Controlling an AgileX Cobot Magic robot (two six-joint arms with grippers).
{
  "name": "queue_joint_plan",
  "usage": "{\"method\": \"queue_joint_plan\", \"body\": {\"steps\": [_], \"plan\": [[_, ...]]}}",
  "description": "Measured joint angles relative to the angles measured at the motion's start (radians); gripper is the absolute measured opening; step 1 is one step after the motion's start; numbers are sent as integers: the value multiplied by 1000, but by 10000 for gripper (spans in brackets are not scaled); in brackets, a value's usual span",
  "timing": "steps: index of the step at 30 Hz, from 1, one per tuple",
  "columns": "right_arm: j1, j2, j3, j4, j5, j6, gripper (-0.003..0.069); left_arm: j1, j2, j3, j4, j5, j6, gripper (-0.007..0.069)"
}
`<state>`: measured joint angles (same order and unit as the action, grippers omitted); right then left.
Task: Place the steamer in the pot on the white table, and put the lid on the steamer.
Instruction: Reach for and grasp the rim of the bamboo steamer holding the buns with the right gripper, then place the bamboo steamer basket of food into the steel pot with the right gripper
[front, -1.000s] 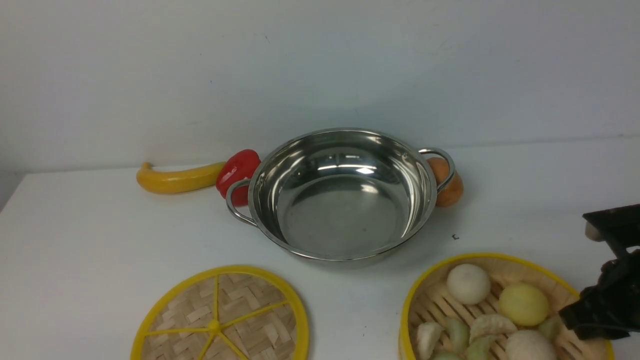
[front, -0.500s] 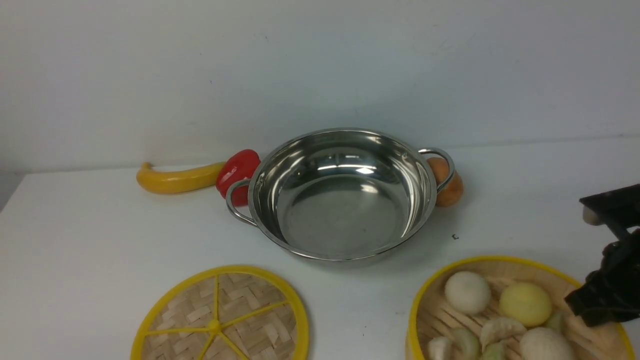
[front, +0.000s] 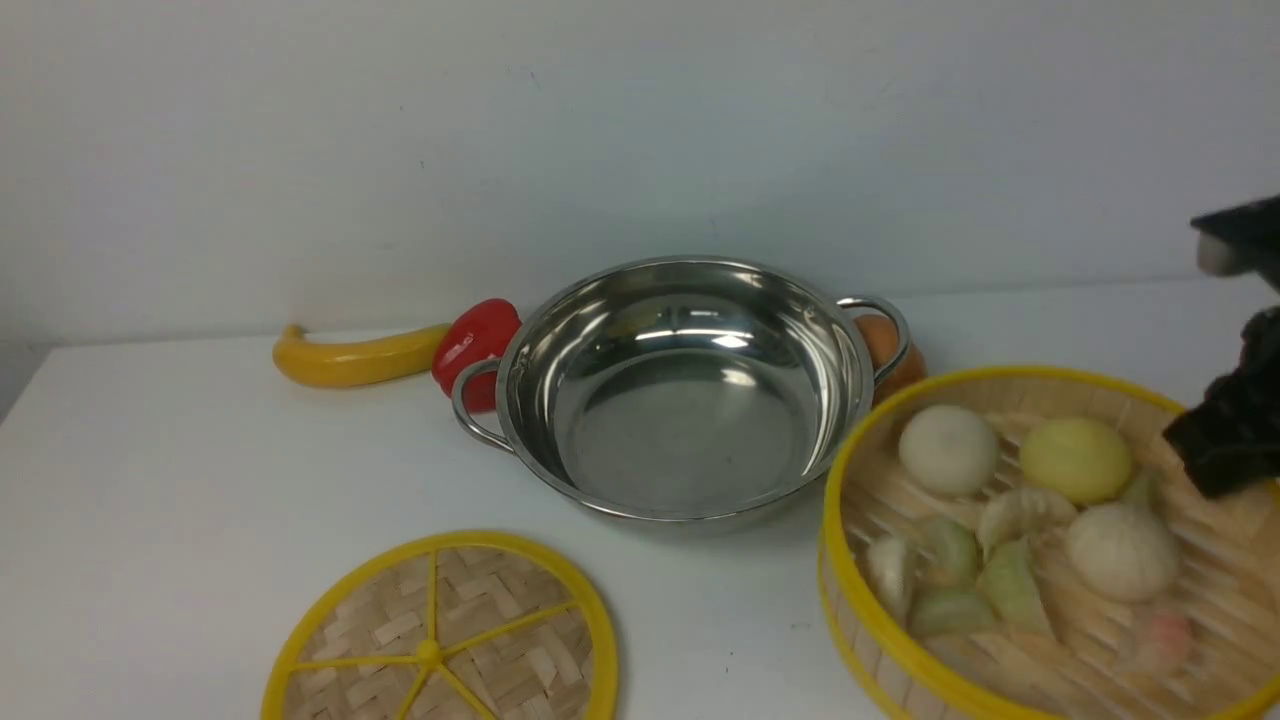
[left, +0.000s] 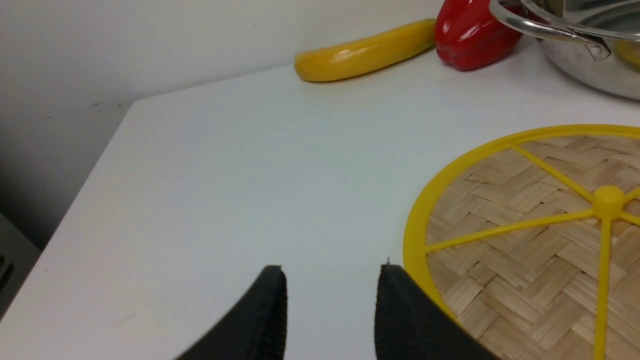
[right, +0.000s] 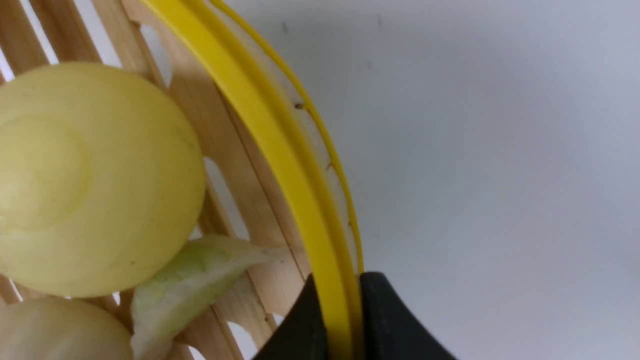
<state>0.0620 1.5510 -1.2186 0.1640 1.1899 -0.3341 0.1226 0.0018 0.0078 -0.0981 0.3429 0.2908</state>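
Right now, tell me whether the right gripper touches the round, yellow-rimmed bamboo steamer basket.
Touching. The right wrist view shows the right gripper clamped on the steamer at its yellow rim, no gap.

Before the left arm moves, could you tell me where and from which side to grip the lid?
Probably the thick yellow rim of the lid, on its robot's-left edge, beside the open left gripper. It lies flat on the white table, so come from above, one finger outside the rim, one inside between spokes.
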Motion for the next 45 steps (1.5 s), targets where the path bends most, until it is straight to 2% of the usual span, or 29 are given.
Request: {"method": "queue_joint_plan", "body": {"steps": [5, 10, 16, 30, 35, 45], "plan": [[27, 13, -170, 66, 43, -24, 68, 0, 0, 0, 0, 0, 0, 241], [87, 100, -337, 75, 56, -29, 66, 0, 0, 0, 0, 0, 0, 241], [144, 321, -606, 82, 59, 6, 66, 0, 0, 0, 0, 0, 0, 241], [192, 799, -1171, 119, 62, 37, 66, 0, 0, 0, 0, 0, 0, 241], [210, 904, -1273, 130, 62, 38, 66, 0, 0, 0, 0, 0, 0, 241], [215, 989, -1293, 125, 68, 38, 66, 0, 0, 0, 0, 0, 0, 241]]}}
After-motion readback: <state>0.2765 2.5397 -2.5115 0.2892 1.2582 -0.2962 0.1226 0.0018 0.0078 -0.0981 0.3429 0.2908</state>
